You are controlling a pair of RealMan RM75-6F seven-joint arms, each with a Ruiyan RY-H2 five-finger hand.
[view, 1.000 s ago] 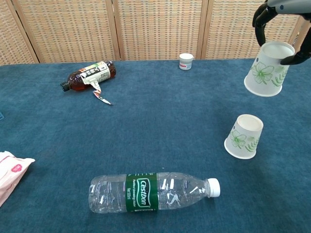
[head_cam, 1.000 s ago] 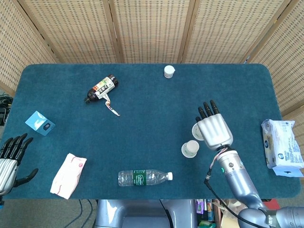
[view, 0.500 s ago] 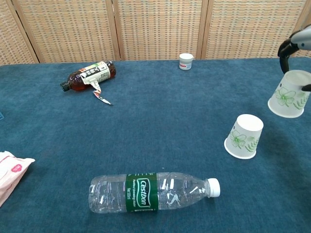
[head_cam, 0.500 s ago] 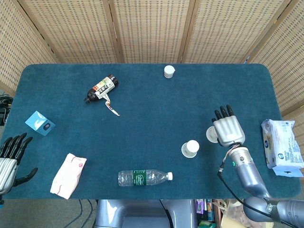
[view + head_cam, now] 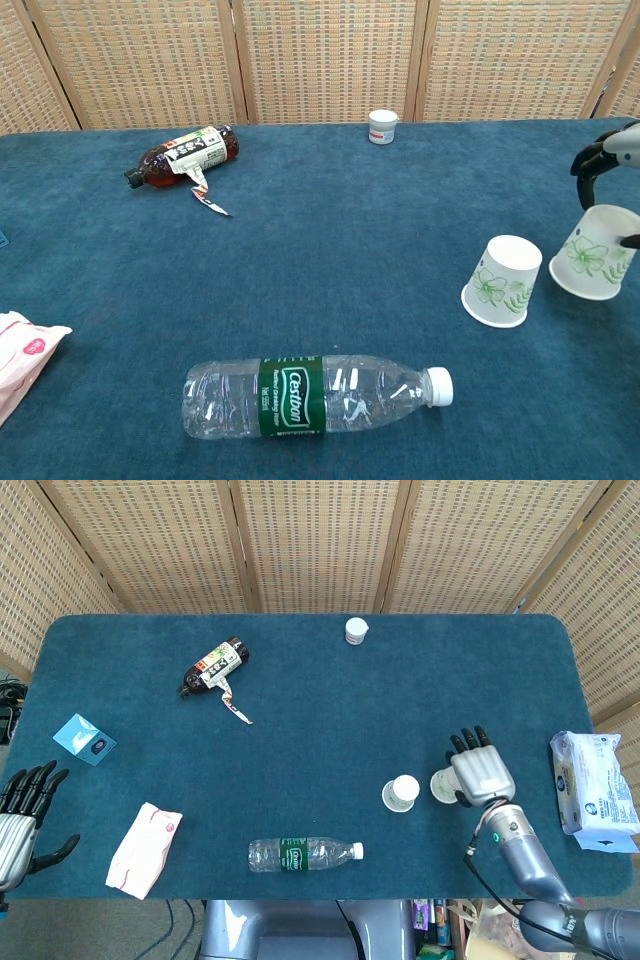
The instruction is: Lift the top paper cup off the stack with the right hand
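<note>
My right hand grips the lifted cup just right of the standing cup, low over the table. Risk: squeezing crushes it, or drifting left knocks the standing cup.

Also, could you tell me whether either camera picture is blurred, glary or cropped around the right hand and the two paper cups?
Head view: evenly lit, sharp, no glare; the right hand covers most of the held white paper cup. Chest view: both floral cups crisp, soft shadows only; the frame edge crops the hand and the held cup, while the standing inverted paper cup shows whole.
</note>
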